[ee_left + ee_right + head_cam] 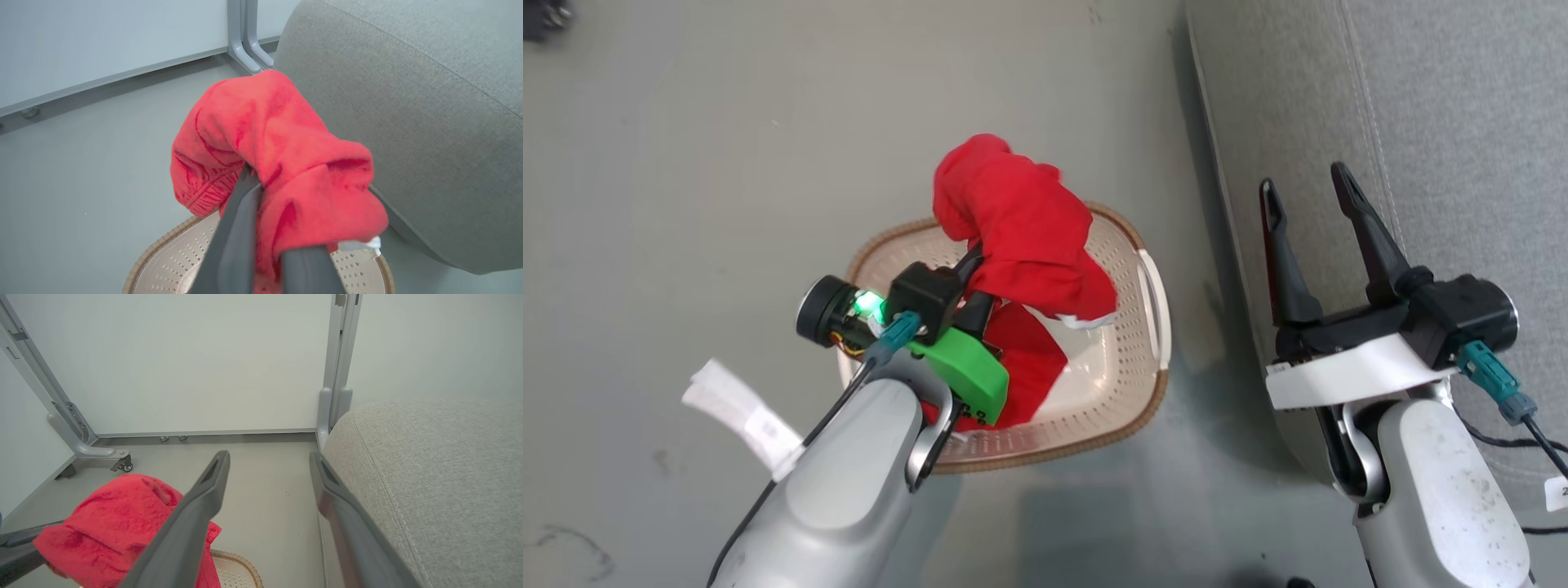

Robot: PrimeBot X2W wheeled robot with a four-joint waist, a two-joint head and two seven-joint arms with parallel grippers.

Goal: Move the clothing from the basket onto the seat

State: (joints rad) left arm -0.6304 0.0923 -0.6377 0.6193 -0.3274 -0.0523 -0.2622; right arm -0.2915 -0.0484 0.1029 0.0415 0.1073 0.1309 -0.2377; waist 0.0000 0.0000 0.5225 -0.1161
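My left gripper (253,179) is shut on a bright red garment of the clothing (1021,237), holding it bunched up above the basket (1127,392), with the fingertips buried in the cloth. A white trim edge hangs from its lower side. More red clothing (1029,367) lies in the cream perforated basket with its brown rim, partly under my left wrist. The grey seat (1462,122) rises just right of the basket. My right gripper (1303,181) stands open and empty over the seat's left edge, its fingers (204,498) spread wide.
The basket stands on a grey floor (727,163), a little left of the seat's side. White partition panels on grey metal feet with casters (118,457) close off the far side. A small dark object (543,20) lies at the far left corner of the floor.
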